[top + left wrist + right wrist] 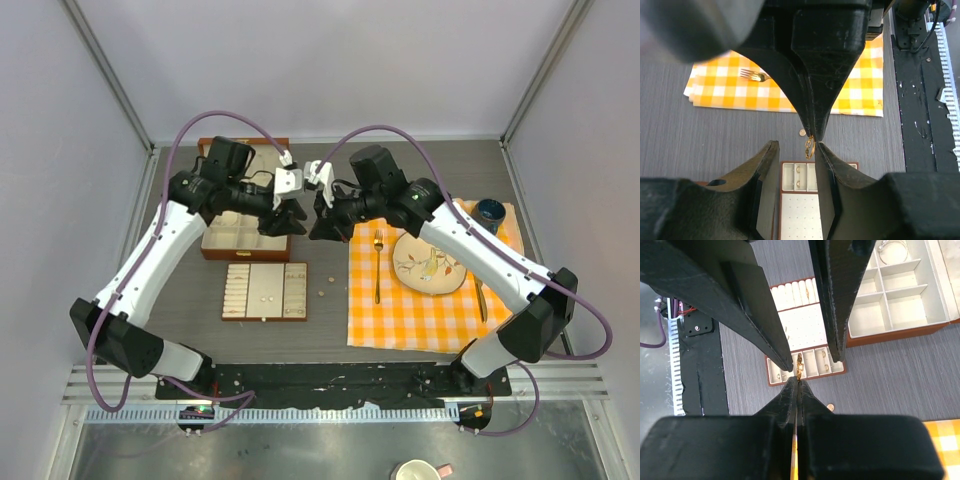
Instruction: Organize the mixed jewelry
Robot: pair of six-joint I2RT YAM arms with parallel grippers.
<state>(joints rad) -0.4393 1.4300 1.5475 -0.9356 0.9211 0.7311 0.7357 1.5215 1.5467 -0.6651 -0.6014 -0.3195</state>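
Observation:
My right gripper is shut on a small gold ring and holds it in the air above the flat brown jewelry tray. My left gripper is open, its fingers on either side of the ring; I cannot tell if they touch it. In the left wrist view the right gripper comes from above and the left gripper is spread. Gold rings lie in the tray's small slots. A gold stud lies on the table. A silver hoop bracelet lies in the deep box.
An orange checked cloth lies at the right with a floral plate, a gold fork, a knife and a dark blue cup. Tiny studs lie between tray and cloth.

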